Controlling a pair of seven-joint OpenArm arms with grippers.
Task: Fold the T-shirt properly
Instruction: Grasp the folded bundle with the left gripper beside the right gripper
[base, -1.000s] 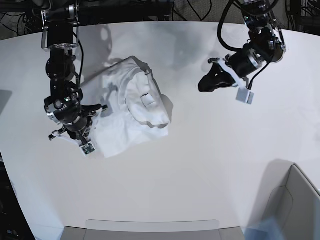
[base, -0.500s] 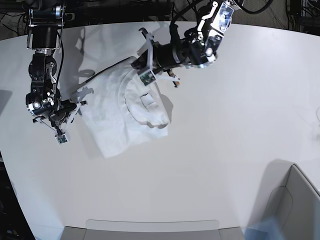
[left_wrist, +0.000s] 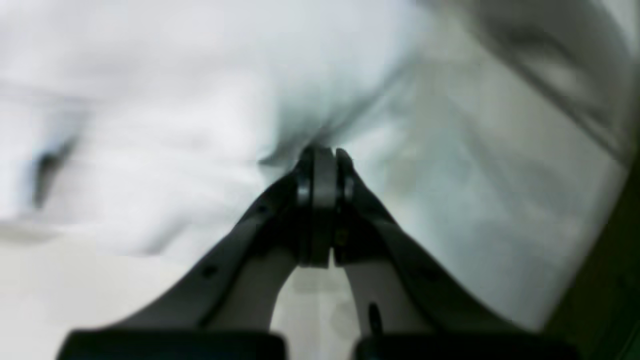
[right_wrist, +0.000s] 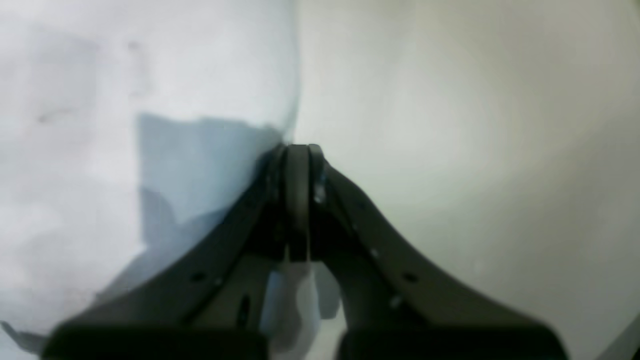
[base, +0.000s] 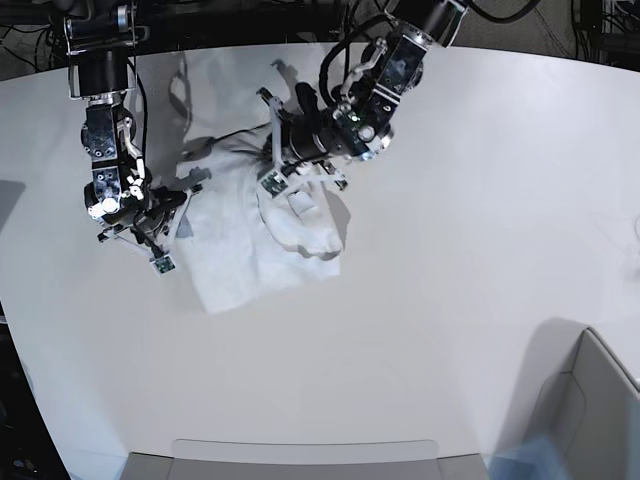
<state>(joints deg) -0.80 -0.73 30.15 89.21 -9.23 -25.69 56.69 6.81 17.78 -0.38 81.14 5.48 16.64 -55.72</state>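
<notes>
The white T-shirt (base: 245, 240) lies crumpled on the white table (base: 450, 260), left of the middle. My left gripper (base: 272, 150) reaches in from the back and is shut, empty, over the shirt's upper part; in the left wrist view the closed gripper (left_wrist: 322, 156) is in front of creased cloth (left_wrist: 175, 125). My right gripper (base: 180, 210) is at the shirt's edge. In the right wrist view the gripper (right_wrist: 297, 150) is shut on the hem of the T-shirt (right_wrist: 125, 150), with cloth showing between the fingers.
A grey bin (base: 590, 400) stands at the front right corner. A pale tray edge (base: 300, 455) runs along the front. Cables and dark frames (base: 250, 15) line the back edge.
My left gripper has come down and in toward the middle, over the shirt's upper part, still shut. My right gripper has moved inward to the shirt's edge. The shirt's side there has bunched up.
</notes>
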